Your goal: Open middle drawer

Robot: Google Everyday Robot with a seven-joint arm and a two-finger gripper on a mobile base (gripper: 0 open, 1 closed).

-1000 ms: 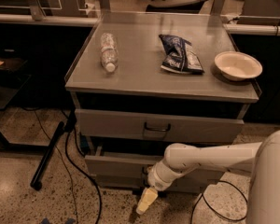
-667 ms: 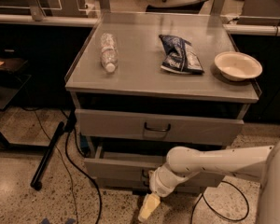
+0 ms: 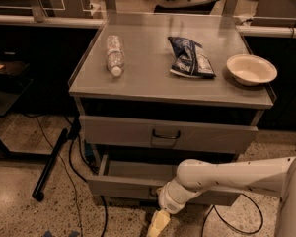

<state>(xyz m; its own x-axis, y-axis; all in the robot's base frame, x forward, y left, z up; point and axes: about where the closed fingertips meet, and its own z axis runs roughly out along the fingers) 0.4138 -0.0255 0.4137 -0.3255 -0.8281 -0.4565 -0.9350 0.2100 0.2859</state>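
The middle drawer [image 3: 121, 186] is the wide shallow grey one below the taller handled drawer [image 3: 113, 131]. It stands pulled out some way, and a strip of its grey tray [image 3: 138, 169] shows. Its handle is hidden behind my arm. My gripper [image 3: 158, 223] hangs just in front of and below the centre of the drawer front, pointing down at the floor. The white arm [image 3: 227, 177] reaches in from the right.
On the cabinet top [image 3: 148, 83] lie a clear plastic bottle [image 3: 114, 54], a dark blue chip bag [image 3: 190, 58] and a white bowl [image 3: 251, 69]. A black pole [image 3: 52, 164] and cables [image 3: 74, 181] lie on the floor at the left.
The middle drawer has come out a little further toward me. My gripper has moved toward me and slightly right, at about the same height.
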